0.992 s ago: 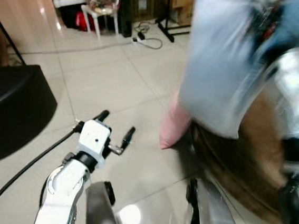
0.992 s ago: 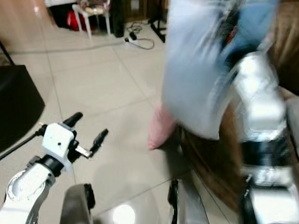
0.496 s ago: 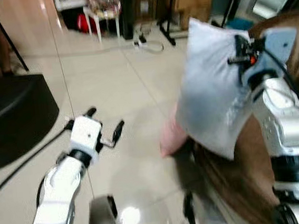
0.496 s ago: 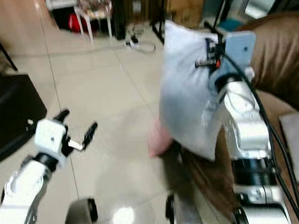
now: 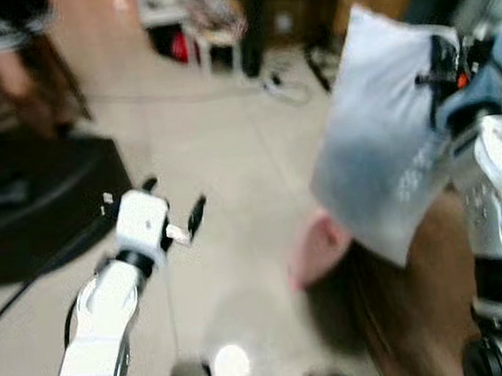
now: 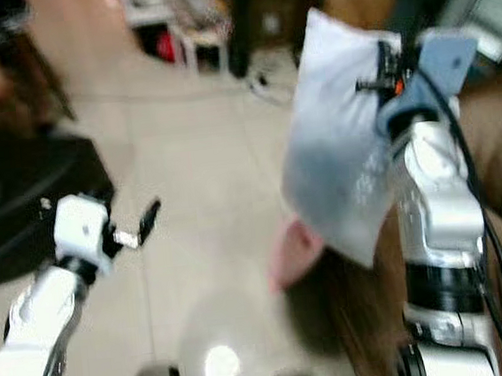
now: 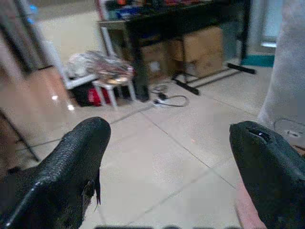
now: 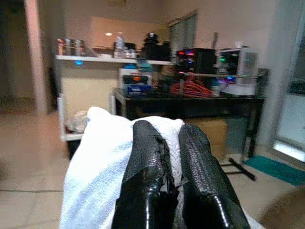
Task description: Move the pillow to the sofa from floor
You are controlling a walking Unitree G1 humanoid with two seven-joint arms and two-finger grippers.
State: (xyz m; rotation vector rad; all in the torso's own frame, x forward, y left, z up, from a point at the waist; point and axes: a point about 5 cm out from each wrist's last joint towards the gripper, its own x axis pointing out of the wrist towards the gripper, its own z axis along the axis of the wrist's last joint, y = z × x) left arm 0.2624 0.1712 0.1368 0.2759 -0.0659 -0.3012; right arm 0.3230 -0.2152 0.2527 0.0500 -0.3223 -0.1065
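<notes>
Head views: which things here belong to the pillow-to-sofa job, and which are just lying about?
Job:
white pillow, pinched in the right gripper
brown sofa
left gripper, open and idle

Lying about:
pink pillow on the floor
black seat
power strip
white stool

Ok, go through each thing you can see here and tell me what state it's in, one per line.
White pillow: lifted off the floor, hanging from the right tool.
Right tool: shut on the white pillow.
Left tool: open, empty, held over the floor.
Pink pillow: lying on the floor against the sofa.
Brown sofa: a grey cushion already on it.
</notes>
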